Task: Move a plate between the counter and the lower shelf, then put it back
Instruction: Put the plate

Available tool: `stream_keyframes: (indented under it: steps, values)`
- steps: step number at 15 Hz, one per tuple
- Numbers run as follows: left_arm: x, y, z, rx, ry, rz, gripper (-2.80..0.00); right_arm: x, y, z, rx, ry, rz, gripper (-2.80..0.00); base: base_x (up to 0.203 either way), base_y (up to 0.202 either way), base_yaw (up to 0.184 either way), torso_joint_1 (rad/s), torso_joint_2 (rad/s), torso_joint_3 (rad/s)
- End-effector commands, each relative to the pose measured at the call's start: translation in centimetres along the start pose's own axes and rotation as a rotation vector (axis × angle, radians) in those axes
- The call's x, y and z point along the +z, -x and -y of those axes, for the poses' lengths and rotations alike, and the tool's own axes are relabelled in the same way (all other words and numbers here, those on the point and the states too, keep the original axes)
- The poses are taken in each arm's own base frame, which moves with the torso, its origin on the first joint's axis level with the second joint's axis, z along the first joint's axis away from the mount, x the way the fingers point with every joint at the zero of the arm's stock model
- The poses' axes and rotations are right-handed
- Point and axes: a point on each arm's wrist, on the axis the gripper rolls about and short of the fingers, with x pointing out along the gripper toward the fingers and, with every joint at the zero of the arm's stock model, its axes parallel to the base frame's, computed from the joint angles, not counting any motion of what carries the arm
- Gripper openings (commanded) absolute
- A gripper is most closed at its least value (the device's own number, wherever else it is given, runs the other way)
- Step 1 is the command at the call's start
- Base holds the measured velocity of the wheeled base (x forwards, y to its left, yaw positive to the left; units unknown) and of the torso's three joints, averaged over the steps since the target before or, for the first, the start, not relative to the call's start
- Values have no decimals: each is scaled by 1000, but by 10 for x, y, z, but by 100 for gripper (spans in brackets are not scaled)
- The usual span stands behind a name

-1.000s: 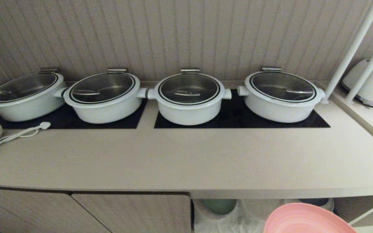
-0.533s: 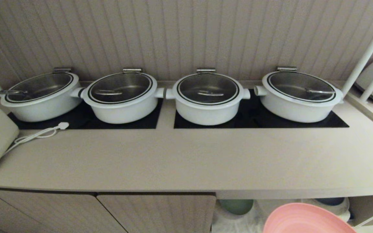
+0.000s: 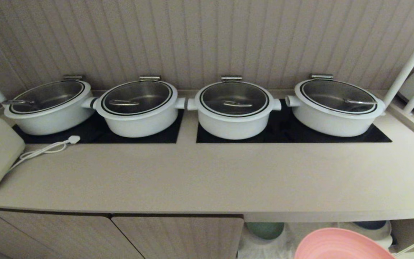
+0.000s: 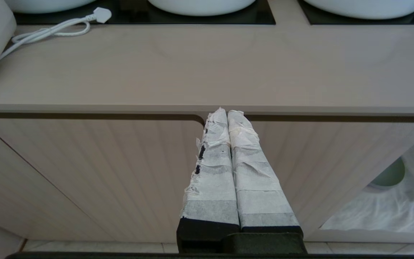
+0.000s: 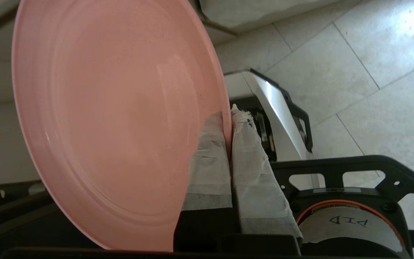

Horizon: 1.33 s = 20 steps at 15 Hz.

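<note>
Four white pots (image 3: 234,109) shifted rightward with the camera, right tool (image 5: 230,114) clamped on the plate (image 5: 113,118), left tool (image 4: 227,117) together.

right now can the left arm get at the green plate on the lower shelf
Probably not directly. The left gripper, shut and empty, faces a closed cabinet door, and the green plate sits off to one side in the lower shelf, tucked under the counter.

Kitchen, hob counter (image 3: 207,176), lidded white pots (image 3: 234,109)
</note>
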Motion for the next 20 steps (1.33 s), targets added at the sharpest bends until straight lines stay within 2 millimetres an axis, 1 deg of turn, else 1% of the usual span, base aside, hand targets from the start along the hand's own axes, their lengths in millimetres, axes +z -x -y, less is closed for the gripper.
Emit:
stream_keyframes:
  steps: [1, 6, 11, 16, 20]
  values:
    - [0, 0, 0, 0, 0, 0, -280, 0, 0, 0, 0, -3, 0, -280, 0, 0, 0, 0, 0, 0]
    - [0, 0, 0, 0, 2, 0, -280, 1, 0, -1, -2, 2, -10, -280, 0, 0, 0, 0, 0, 0]
    - [0, 0, 0, 0, 0, 0, -280, 9, -4, -8, -6, 6, -28, -280, 0, 0, 0, 0, 0, 0]
    - [0, 0, 0, 1, 0, 0, -280, 6, -5, -8, 1, 20, -41, -280, 0, 0, 0, 0, 0, 0]
    - [0, 0, 0, 0, 0, 0, -280, 10, -6, -11, 8, 25, -38, -280, 0, 0, 0, 0, 0, 0]
